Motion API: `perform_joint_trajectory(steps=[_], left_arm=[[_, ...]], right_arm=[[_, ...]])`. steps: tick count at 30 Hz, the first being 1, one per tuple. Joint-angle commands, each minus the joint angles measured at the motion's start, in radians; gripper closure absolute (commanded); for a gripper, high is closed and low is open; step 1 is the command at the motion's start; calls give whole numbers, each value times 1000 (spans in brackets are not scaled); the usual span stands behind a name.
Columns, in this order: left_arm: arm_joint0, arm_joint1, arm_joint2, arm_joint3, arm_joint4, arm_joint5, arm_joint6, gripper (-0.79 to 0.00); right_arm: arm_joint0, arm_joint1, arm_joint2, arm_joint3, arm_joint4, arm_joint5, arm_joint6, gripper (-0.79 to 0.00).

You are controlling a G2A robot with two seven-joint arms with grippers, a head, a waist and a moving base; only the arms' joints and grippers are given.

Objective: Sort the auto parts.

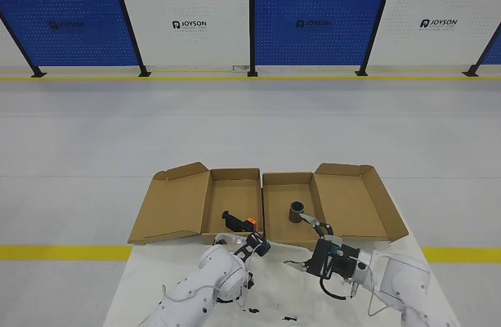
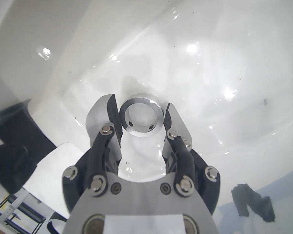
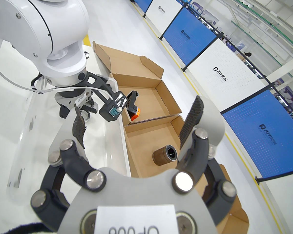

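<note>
Sorting now turns on where the boxes lie from the held ring. On the white surface [image 1: 270, 296], the left box [image 1: 234, 199] and right box [image 1: 280, 203] sit side by side at the far edge. A black-and-orange part [image 1: 239, 221] is in the left, a dark cylinder [image 1: 297, 212] in the right. The left gripper [image 2: 140, 101] hangs just near of the left box, jaws pinching the ring [image 2: 141, 132] across its width, hole facing the wrist. The right gripper [image 3: 136, 109], jaws spread and empty, sits near the right box. The ring likely belongs in the left box, beside the black-and-orange part.
</note>
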Motion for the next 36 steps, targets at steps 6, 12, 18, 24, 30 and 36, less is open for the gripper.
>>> perform_joint_trajectory(steps=[6,12,18,24,30,36], left_arm=[[-12,-5,10,25,23,8,14,-299],[-15,-8,15,1,43,0,52,0],[92,20,-18,-220,134,-11,31,0],[206,57,-127,-454,216,-35,-12,0],[225,77,-296,-594,127,-72,-43,0],[90,77,-361,-495,20,-117,-117,0]], right_arm=[[0,0,0,0,0,0,0,-785],[0,0,0,0,0,0,0,-785],[0,0,0,0,0,0,0,-785],[0,0,0,0,0,0,0,-785],[0,0,0,0,0,0,0,-785],[0,0,0,0,0,0,0,-785]])
